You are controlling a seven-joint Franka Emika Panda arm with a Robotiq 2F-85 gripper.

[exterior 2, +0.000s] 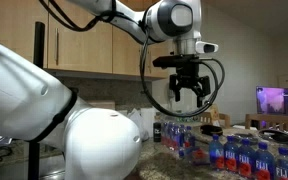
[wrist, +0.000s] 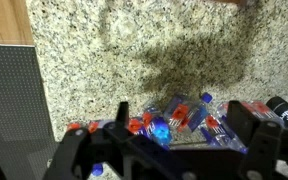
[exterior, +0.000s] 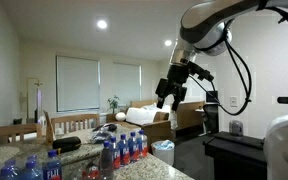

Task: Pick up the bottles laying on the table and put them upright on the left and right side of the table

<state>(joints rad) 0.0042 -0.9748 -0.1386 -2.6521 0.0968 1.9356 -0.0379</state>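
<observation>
My gripper [exterior: 171, 92] hangs high above the table [exterior: 4, 160], open and empty; it also shows in an exterior view [exterior 2: 187, 90]. In the wrist view the open fingers [wrist: 160, 150] frame a cluster of clear bottles [wrist: 179, 115] with blue caps and red labels, lying at angles on the speckled table [wrist: 134, 40] far below. In both exterior views several bottles stand in groups: all with red-and-blue labels. Which of these lie flat cannot be told there.
A dark grey mat [wrist: 14, 95] lies beyond the table's left edge in the wrist view. A dark object [wrist: 284, 106] sits at the right edge. A black stand [exterior: 234, 150] with a white robot body [exterior 2: 84, 140] is close by. A plastic bag rests on the table.
</observation>
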